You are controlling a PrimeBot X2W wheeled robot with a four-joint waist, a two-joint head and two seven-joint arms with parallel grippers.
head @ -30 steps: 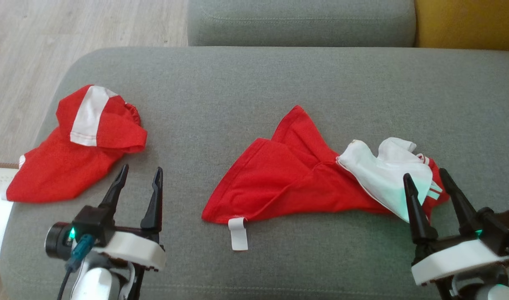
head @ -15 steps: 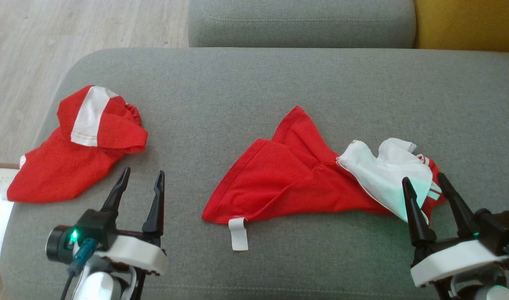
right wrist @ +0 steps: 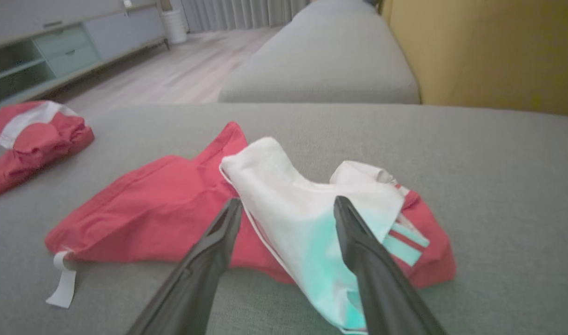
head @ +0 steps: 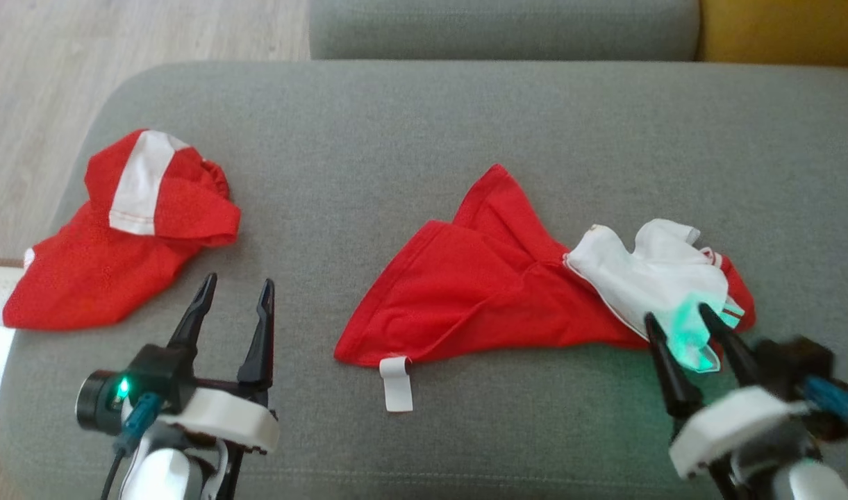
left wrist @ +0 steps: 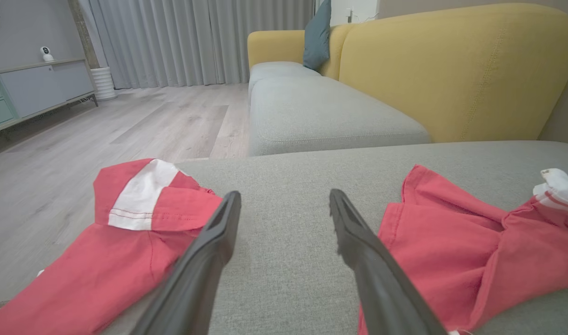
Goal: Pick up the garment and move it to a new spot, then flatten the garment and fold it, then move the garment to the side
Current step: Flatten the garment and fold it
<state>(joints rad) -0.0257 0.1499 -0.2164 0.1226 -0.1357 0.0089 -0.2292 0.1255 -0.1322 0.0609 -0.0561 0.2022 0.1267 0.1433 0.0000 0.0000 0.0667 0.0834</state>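
Observation:
The garment (head: pixel 479 298) lies crumpled on the grey sofa seat (head: pixel 396 139), red with a white part (head: pixel 646 278) bunched at its right end. A white tag (head: pixel 397 382) sticks out of its near hem. My right gripper (head: pixel 677 314) is open, its tips over the near edge of the white part; in the right wrist view the gripper (right wrist: pixel 288 201) straddles the white cloth (right wrist: pixel 293 195) without closing on it. My left gripper (head: pixel 237 281) stands open and empty over bare cushion, left of the garment (left wrist: pixel 442 251).
A second red garment with a white band (head: pixel 118 257) lies at the seat's left end, near the edge above the wooden floor (head: pixel 83 55). Another grey cushion (head: pixel 500 28) and a yellow backrest (head: pixel 778 28) lie behind.
My right gripper has come down, onto the near edge of the white part. The head view has shifted a little. The left gripper has stayed put.

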